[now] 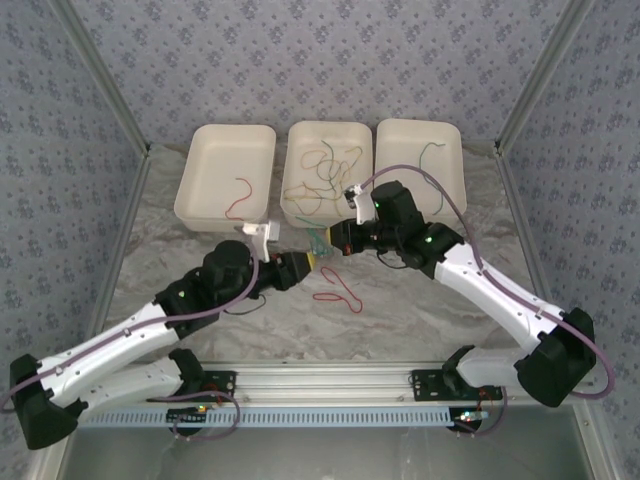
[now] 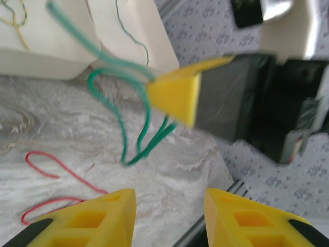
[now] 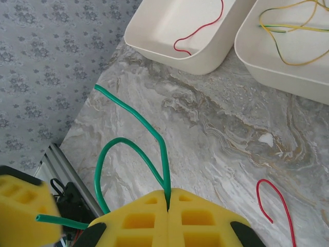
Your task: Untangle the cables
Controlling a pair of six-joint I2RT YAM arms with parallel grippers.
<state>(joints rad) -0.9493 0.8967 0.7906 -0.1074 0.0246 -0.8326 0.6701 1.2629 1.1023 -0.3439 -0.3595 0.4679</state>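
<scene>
A green cable loops above the marble table, pinched between the pads of my right gripper, which is shut on it. In the left wrist view the same green cable hangs from a right fingertip. My left gripper is open just in front of it, with nothing between its fingers. In the top view the left gripper and the right gripper meet at the table's middle. A red cable lies loose on the table. Several yellow-olive and green cables lie tangled in the middle tray.
Three white trays stand along the back. The left tray holds one red cable. The right tray holds one green cable. A metal rail runs along the near edge between the arm bases.
</scene>
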